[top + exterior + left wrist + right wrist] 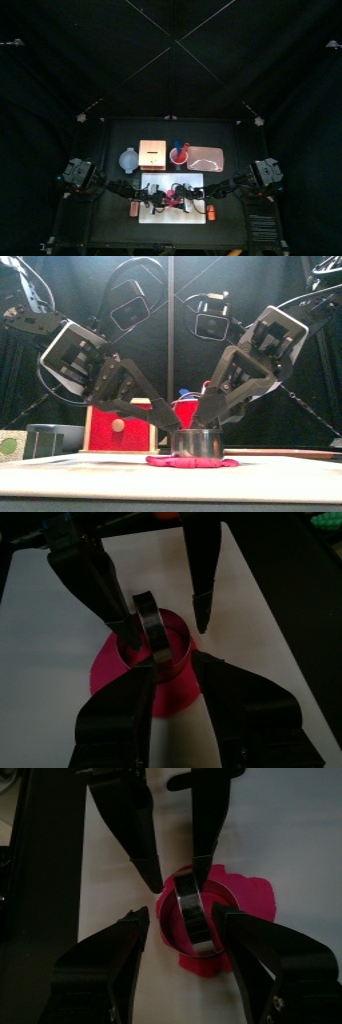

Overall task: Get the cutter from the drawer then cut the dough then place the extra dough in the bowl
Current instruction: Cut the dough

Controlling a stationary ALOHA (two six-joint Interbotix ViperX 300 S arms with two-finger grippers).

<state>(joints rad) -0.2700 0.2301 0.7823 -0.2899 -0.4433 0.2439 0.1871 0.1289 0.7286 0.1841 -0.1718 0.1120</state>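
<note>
The round metal cutter (198,443) stands upright on the flat pink dough (191,462), in the middle of the white cutting board (174,215). My left gripper (171,434) reaches down from the left, and its jaws close on the cutter's (150,627) sides. My right gripper (211,421) comes down from the right. Its jaws stand open and straddle the cutter (194,918) with gaps on both sides. Dough (254,893) spreads out around the ring's base.
Behind the board stand the blue-grey bowl (128,158), the wooden box (152,155) with its red drawer front, a red cup (178,152) and the pink tray (205,157). Both arms crowd the board's centre.
</note>
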